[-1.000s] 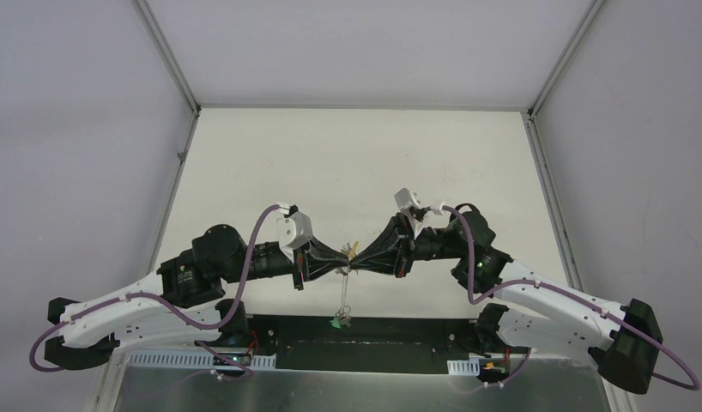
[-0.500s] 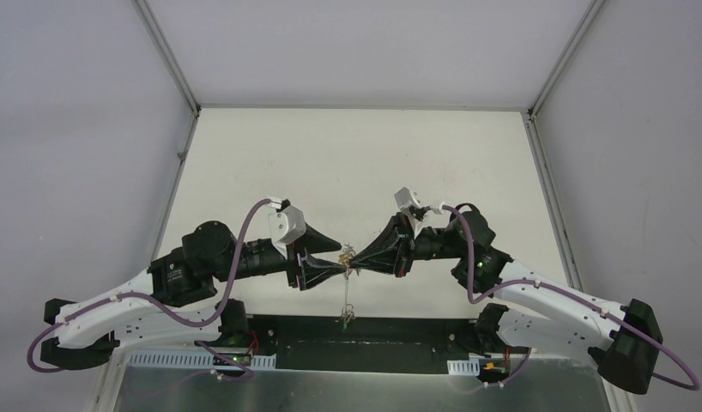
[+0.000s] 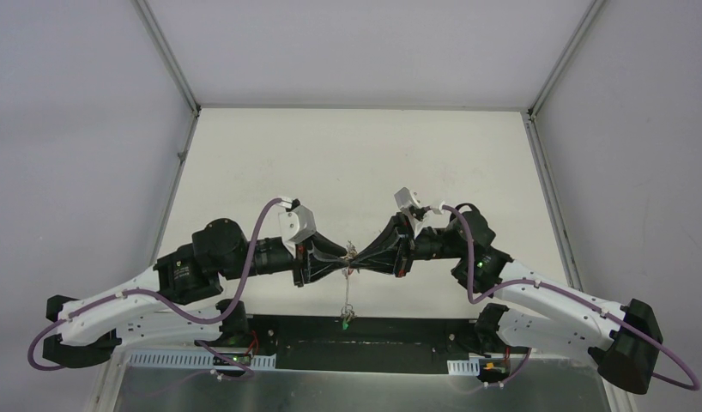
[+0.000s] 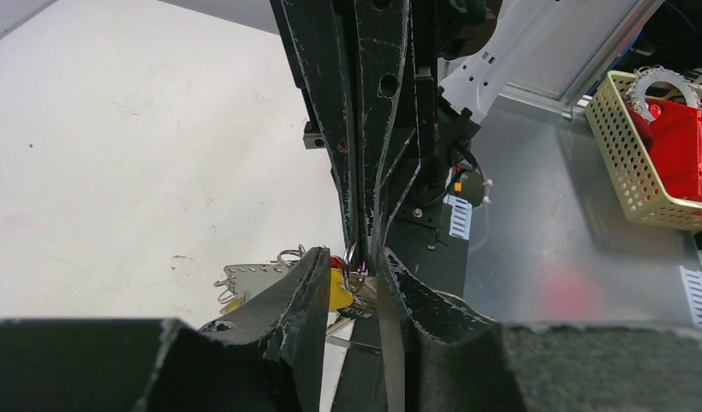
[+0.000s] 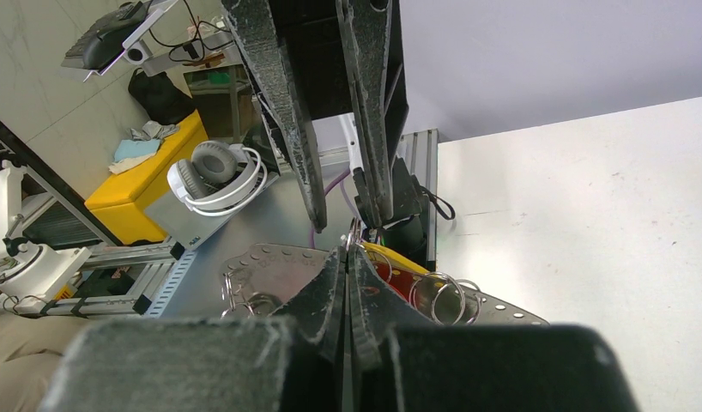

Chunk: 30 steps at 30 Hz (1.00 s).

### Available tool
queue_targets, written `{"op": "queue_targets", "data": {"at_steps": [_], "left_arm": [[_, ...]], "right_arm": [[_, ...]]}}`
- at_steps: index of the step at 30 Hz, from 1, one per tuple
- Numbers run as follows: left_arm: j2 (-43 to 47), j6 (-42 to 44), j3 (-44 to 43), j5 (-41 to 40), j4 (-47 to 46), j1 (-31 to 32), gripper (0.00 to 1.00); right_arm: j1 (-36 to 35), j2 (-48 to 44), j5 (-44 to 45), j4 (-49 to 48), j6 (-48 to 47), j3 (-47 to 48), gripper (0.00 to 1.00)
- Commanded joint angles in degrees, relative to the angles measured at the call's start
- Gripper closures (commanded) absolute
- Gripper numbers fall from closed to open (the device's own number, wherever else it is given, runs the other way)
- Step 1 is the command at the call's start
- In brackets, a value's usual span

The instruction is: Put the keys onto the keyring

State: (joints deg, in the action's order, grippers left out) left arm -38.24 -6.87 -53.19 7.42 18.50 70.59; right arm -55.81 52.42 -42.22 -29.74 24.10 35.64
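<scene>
My two grippers meet tip to tip above the table's near edge. My right gripper (image 3: 358, 259) is shut, and the top of the thin grey keyring (image 4: 389, 343) is pinched at its tips (image 5: 348, 251). The keyring hangs down edge-on (image 3: 345, 296) with a green-tagged key (image 3: 341, 323) at its bottom. My left gripper (image 3: 346, 261) has its jaws a narrow gap apart. A yellow-headed key (image 4: 337, 288), a red tag and small silver rings are seen between its fingers (image 4: 311, 273). The right finger's inner face is bare.
Perforated silver tags with small split rings (image 5: 442, 296) hang in the bunch. A cream basket holding a red object (image 4: 652, 146) stands beyond the table edge. The black base plate (image 3: 365, 330) and a metal shelf lie below the hanging keys.
Half a second ago my left gripper's jaws stood further apart; they have closed in around the bunch at the right gripper's tips. The right arm has not moved.
</scene>
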Motion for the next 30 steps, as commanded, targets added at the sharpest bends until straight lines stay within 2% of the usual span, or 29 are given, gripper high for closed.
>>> {"op": "queue_targets", "data": {"at_steps": [1,8,12,19,26,30], "left_arm": [[1.0,-0.5,0.7,-1.4,-0.4,0.5,0.76],[1.2,-1.2,1.8,-1.5,0.3,0.5,0.78],[1.3,-1.4,1.9,-1.3,0.2,0.6,0.85],[1.1,-0.9,2.1,-0.1,0.1,0.5,0.84],[-0.2,-0.9,2.4,2.0,-1.5,0.6,1.00],[-0.8,-0.9,2.2,3.0,-2.5,0.5,1.00]], "right_arm": [[-0.2,-1.0,1.0,-4.3,-0.1,1.3,1.00],[-0.2,-0.8,1.2,-4.2,-0.3,1.5,1.00],[-0.1,-0.8,1.2,-4.3,-0.2,1.5,1.00],[-0.2,-1.2,1.4,-4.2,-0.1,1.4,1.00],[-0.2,-1.3,1.5,-4.2,0.0,1.1,1.00],[-0.2,-1.3,1.8,-4.2,-0.1,0.9,1.00]]}}
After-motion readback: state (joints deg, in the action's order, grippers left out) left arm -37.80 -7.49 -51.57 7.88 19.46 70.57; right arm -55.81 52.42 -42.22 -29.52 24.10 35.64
